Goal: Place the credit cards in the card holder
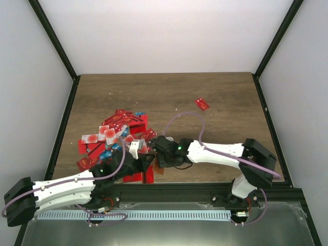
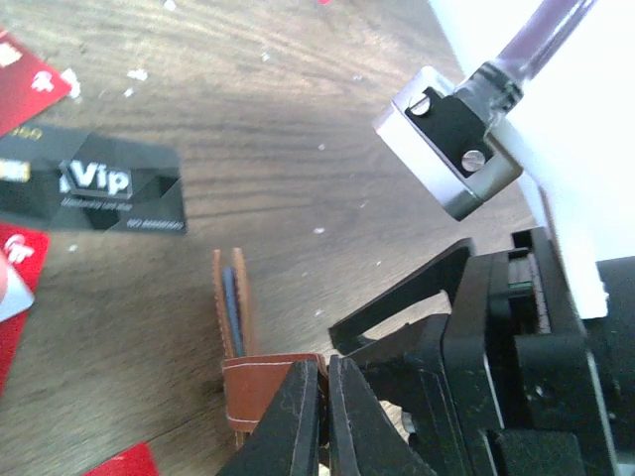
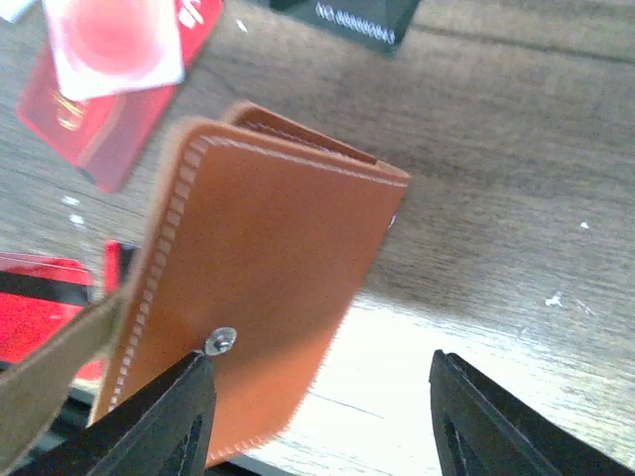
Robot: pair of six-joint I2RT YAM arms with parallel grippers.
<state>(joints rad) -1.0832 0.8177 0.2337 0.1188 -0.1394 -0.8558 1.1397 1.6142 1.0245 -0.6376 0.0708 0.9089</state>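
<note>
Pinching brown strap of card holder (image 2: pixel 235 307) with left claw (image 2: pixel 324 416), tips squeezed almost together. Holding right claw (image 3: pixel 317 397) wide, one finger touching flat side of card holder, other finger well apart. Held up on edge above tabletop (image 2: pixel 298 129), folded, leaning: card holder. Showing thin dark strip between two leather sides; card or lining, cannot tell. Lying in heap on tabletop near card holder: credit cards (image 1: pixel 115 136). Black card (image 2: pixel 99 188) close by, one red card (image 1: pixel 202 103) far off alone.
</note>
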